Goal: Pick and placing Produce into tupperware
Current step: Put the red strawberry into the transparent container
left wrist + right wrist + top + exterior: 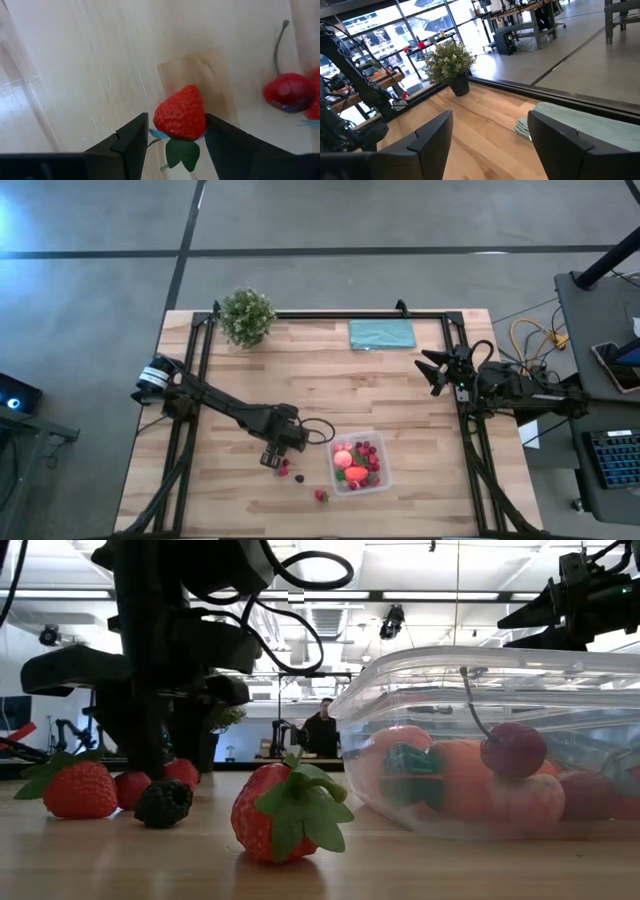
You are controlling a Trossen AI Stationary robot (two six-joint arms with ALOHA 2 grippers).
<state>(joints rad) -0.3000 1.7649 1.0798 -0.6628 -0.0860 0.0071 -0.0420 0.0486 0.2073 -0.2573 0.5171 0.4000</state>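
My left gripper (175, 135) is open and low over the table, pointing down. Its fingers stand on either side of a red strawberry (180, 116) that lies on the wood, leaves toward the gripper. A cherry with a stem (289, 91) lies close by. In the high view my left gripper (272, 459) is just left of the clear tupperware (382, 476), which holds several produce pieces (356, 462). Loose pieces (298, 477) lie on the table, among them a strawberry (288, 812) and a blackberry (164, 802). My right gripper (432, 370) is open and empty at the right. My left gripper has a finger (227, 142) close against one side of the strawberry (202, 120), with a narrow gap on the other side. I cannot tell whether it touches. The strawberry lies on the table.
A potted green plant (246, 316) stands at the far left and a teal cloth (381, 333) lies at the far middle. A black frame rail (330, 314) runs along the table's edges. Bare wood (330, 385) lies between the arms.
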